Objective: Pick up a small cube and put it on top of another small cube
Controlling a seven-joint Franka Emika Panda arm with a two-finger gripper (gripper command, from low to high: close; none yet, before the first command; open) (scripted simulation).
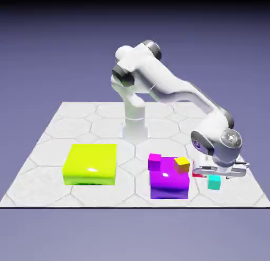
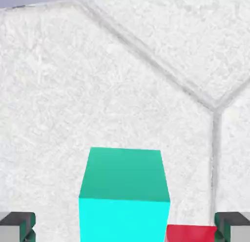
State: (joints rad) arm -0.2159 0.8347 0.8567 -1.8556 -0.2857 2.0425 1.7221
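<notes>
Hand view: teal cube [image 2: 124, 197], small, plain, square-edged, set between the two grey fingertips [image 2: 17, 226] of the claw [image 2: 124, 229]. Fingertips spread wide, clear daylight on either side of the cube; nothing clamped. Red cube [image 2: 190, 233], small, low at one corner, just beside the teal one. White hex-patterned tabletop [image 2: 122, 79] beyond.

Exterior view: claw [image 1: 215, 174] hanging low over the tabletop [image 1: 52, 149], teal cube [image 1: 214, 182] directly beneath it. Red cube [image 1: 197, 174] a sliver showing close alongside. Purple block [image 1: 169, 183], large, near to one side, carrying a small magenta cube [image 1: 155, 161] and a small yellow cube [image 1: 182, 164] on top. Yellow-green block [image 1: 90, 163], large, well apart on the far side of the purple one.

Handling, judged: likely light, rigid, smooth-faced, not fragile. Best taken across two opposite flat side faces, mid-height, squarely, to avoid twisting out. Red neighbour close enough to catch one fingertip.
</notes>
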